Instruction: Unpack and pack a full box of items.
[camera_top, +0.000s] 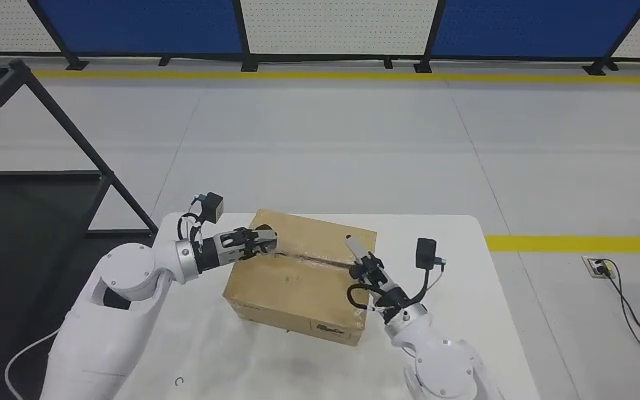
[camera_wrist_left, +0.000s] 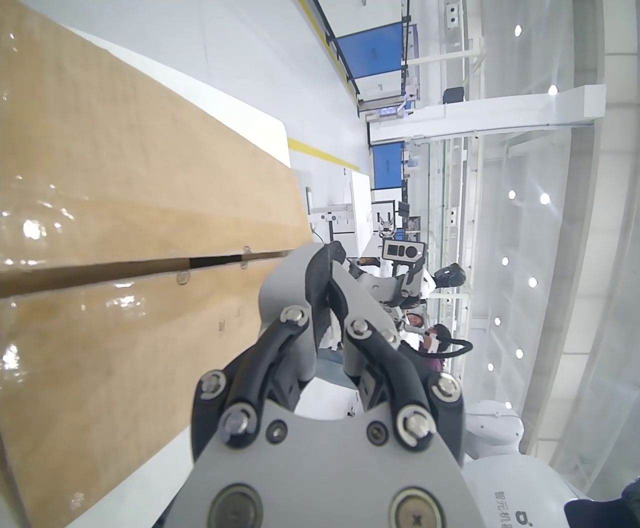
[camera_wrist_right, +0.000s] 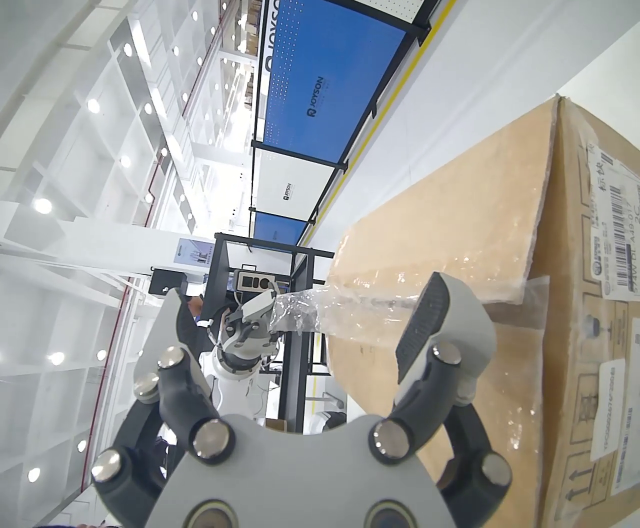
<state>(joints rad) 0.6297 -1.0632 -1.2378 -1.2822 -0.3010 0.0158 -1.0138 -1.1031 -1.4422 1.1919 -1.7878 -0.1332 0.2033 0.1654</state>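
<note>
Left hand (camera_top: 265, 240) (camera_wrist_left: 327, 270): fingers closed together, positioned over the top of the box (camera_top: 300, 290) (camera_wrist_left: 125, 175) at the end of the centre seam (camera_top: 310, 258) (camera_wrist_left: 100, 272) nearest that arm. In the right wrist view this same hand (camera_wrist_right: 255, 312) is seen farther off, pinching the end of a crinkled strip of clear tape (camera_wrist_right: 320, 312). The strip runs from its fingertips back to the box top (camera_wrist_right: 450, 200) and is lifted off the cardboard along part of its length. Right hand (camera_top: 360, 262) (camera_wrist_right: 300, 325): jaws spread wide and holding nothing. It is stationed at the opposite end of the seam, at the box's upper edge, with one ribbed pad (camera_wrist_right: 430, 325) just beside the cardboard where the tape folds over the corner; contact cannot be confirmed. The seam shows as a dark, narrow gap between the two top flaps, which lie flat and closed. The brown cardboard box sits near the middle of the white bench (camera_top: 450, 250) (camera_wrist_left: 240, 110), turned at a slight angle between the two arms. A white printed label (camera_top: 330, 326) (camera_wrist_right: 615, 225) is fixed to the end face nearest the right arm. Glossy tape remnants cover parts of the top and that end face. Box contents are not visible.
</note>
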